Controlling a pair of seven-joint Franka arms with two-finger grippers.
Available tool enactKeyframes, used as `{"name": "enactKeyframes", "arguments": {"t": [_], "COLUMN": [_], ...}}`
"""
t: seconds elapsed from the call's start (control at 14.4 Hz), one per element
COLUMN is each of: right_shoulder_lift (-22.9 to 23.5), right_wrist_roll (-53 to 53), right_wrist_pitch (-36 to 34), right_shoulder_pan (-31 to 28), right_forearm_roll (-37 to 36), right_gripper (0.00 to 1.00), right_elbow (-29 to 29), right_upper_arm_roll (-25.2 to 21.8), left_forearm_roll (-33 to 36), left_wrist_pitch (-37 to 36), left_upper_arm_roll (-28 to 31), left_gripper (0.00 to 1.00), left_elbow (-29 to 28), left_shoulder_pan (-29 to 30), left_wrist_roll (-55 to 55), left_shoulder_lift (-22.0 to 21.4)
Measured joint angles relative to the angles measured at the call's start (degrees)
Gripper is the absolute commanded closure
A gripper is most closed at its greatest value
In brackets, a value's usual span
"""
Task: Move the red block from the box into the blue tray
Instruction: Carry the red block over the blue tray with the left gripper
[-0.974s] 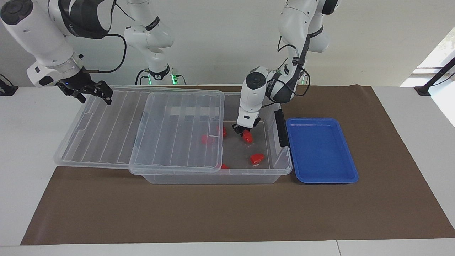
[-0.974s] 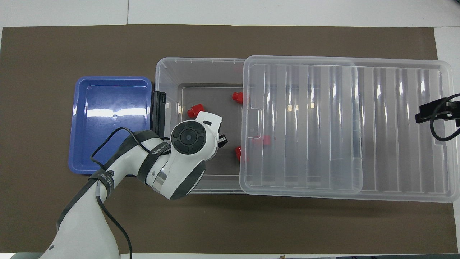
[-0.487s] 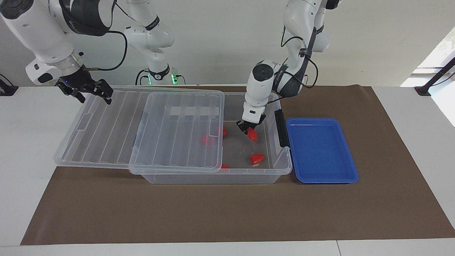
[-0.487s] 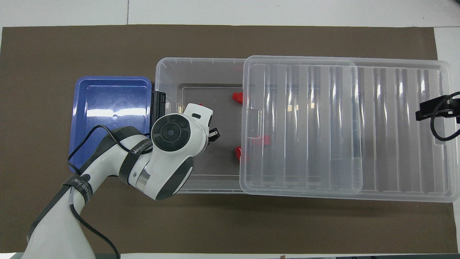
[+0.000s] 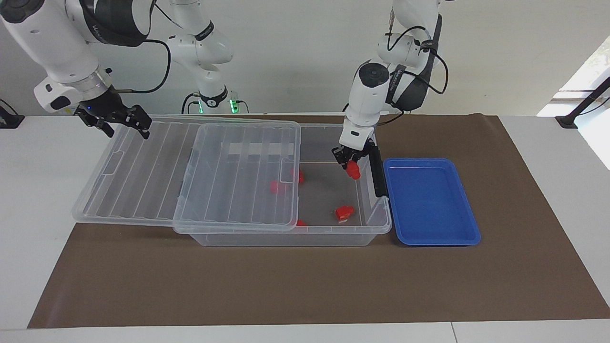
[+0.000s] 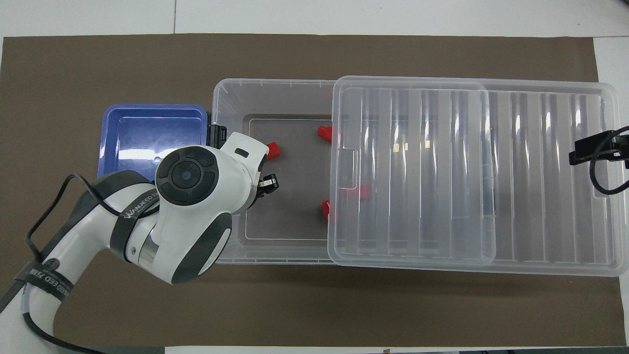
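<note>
My left gripper (image 5: 351, 165) is shut on a red block (image 5: 354, 171) and hangs in the air over the open part of the box (image 5: 286, 237), close to the box's end wall beside the blue tray (image 5: 429, 202). In the overhead view the left wrist (image 6: 196, 182) hides that held block. Several other red blocks lie in the box: one on the bare floor (image 5: 344, 212) (image 6: 272, 150), others at or under the lid's edge (image 5: 299, 176) (image 6: 324, 132). The blue tray (image 6: 147, 128) holds nothing. My right gripper (image 5: 125, 125) waits open over the lid's end.
The ribbed clear lid (image 5: 143, 181) is slid aside toward the right arm's end and covers most of the box (image 6: 221, 98). A black clip handle (image 5: 377, 171) stands on the box's end wall between the held block and the tray. A brown mat (image 5: 305, 286) covers the table.
The left gripper has lifted the red block off the box floor and carried it up and toward the blue tray's end of the box. The right arm has barely moved.
</note>
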Motion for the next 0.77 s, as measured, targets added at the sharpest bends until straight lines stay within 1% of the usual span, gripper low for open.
{"name": "enactKeyframes", "arguments": {"t": [0.14,0.42,0.77], "right_shoulder_lift": [-0.06,-0.17,-0.30], "right_wrist_roll": [0.00,0.00,0.00], "right_wrist_pitch": [-0.16,-2.00,-2.00], "right_shoulder_pan": [-0.01,-0.09,-0.15], "right_forearm_roll": [0.00,0.00,0.00], "right_gripper": [0.00,0.00,0.00], "right_elbow": [0.00,0.00,0.00], "right_upper_arm_roll": [0.03,-0.11,-0.23], "left_forearm_roll": [0.00,-0.34,-0.34], "left_wrist_pitch": [-2.07,-4.95,-5.16], "left_upper_arm_roll": [0.10,0.24,0.54], "left_gripper": [1.00,1.00,1.00], "left_elbow": [0.31,0.51,-0.22], "left_shoulder_pan": [1.54,7.22,16.79], "left_wrist_roll": [4.45,18.38,36.90], "left_shoulder_lift": [-2.11,-6.41,-6.44]}}
